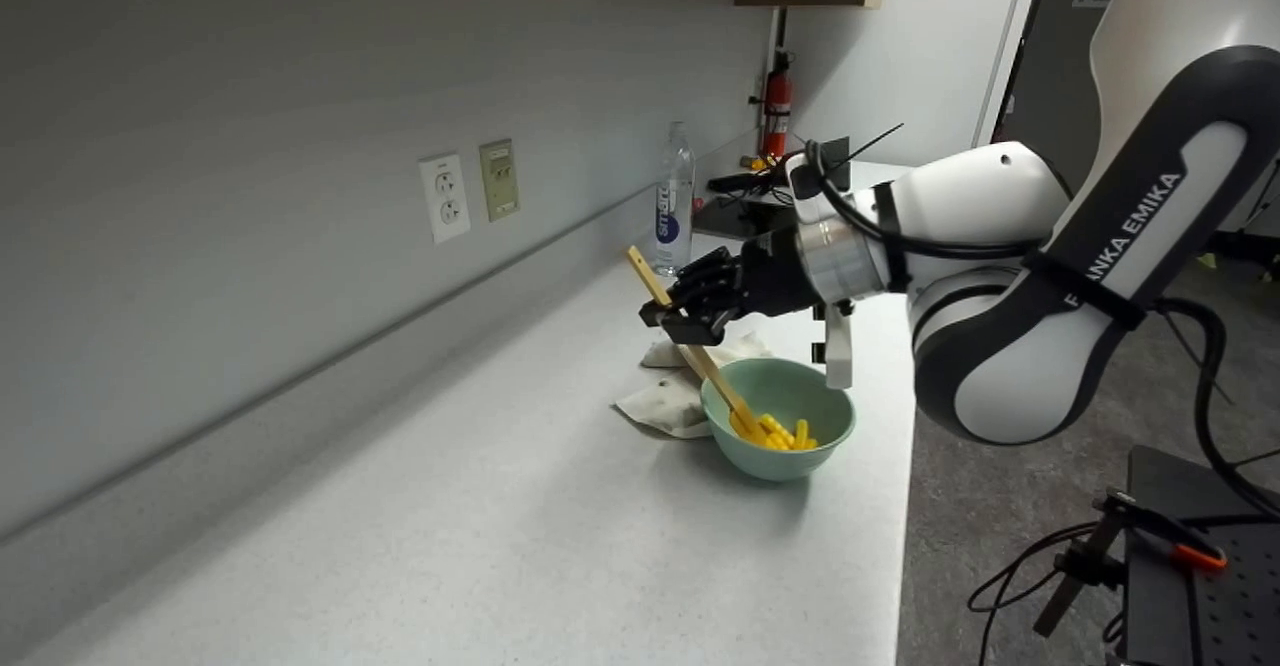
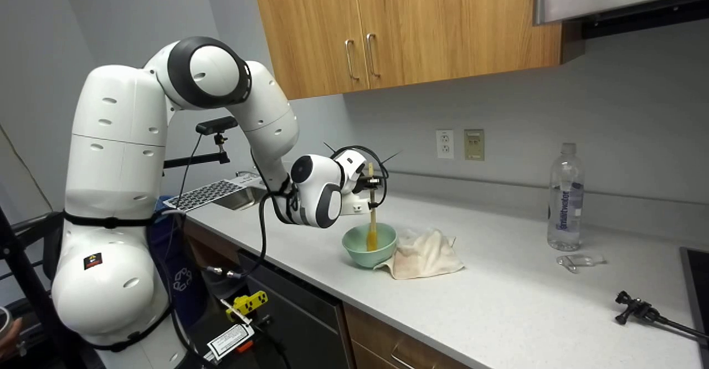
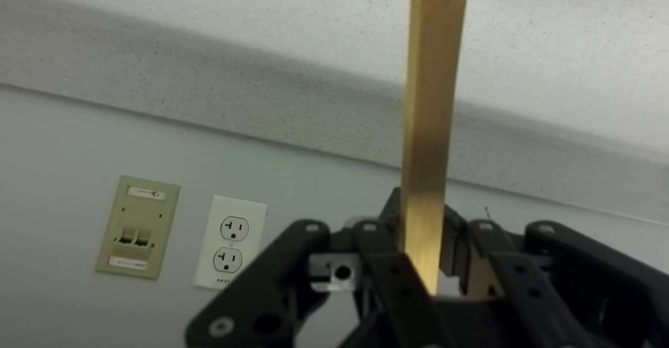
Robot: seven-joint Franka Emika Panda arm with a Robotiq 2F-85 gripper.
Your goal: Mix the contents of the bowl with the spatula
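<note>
Holding the yellow bits [image 1: 785, 434]: light green bowl [image 1: 768, 464], it's sitting upright on the pale worktop [image 1: 420, 546], up front in an exterior view
Yellow bits: they're lying low in the bowl, short chunky pieces, bunching up right by the spatula [image 1: 718, 378]
Spatula: it's leaning pretty steeply, yellow head resting down among the bits, wooden handle sticking up past the rim; I'm struggling to tell if it's touching the rim
Gripper [image 3: 424, 222]: it's pinching the wooden handle, a finger pressing from each side, and the wrist view is showing that best
Cloth [image 2: 426, 255]: beige, it's lying all rumpled right beside the bowl
Outlet [image 1: 447, 198]: white, it's sitting on the gray wall [image 1: 250, 246] just beside a tan wall plate [image 1: 499, 179]
Bottle [image 1: 674, 211]: clear with blue printing, it's standing upright on the worktop near the wall
Fire extinguisher [image 1: 778, 111]: red, it's showing way in back beyond the bottle
</note>
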